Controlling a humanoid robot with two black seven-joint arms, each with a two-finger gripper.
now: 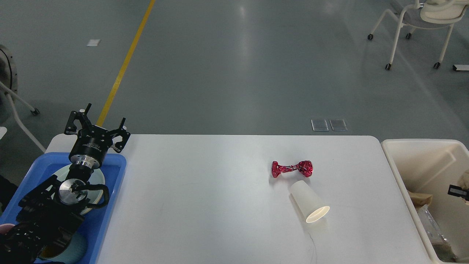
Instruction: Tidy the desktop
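Note:
The white desktop (220, 205) fills the middle of the head view. On its right half lies a crumpled red foil wrapper (291, 169), and just in front of it a white paper cup (309, 205) lies on its side with its mouth facing me. My left gripper (99, 123) stands open and empty above the far end of the blue tray (113, 190), far left of both. A small black part (458, 191) shows at the right edge over the cream bin (394, 161); it may be my right gripper, and its fingers are hidden.
The blue tray holds a pale plate (98, 179) under my left arm and cups at its near end. The cream bin beside the desktop's right edge holds brown paper (417, 198) and clear plastic scraps. White chairs (414, 22) stand on the floor far behind.

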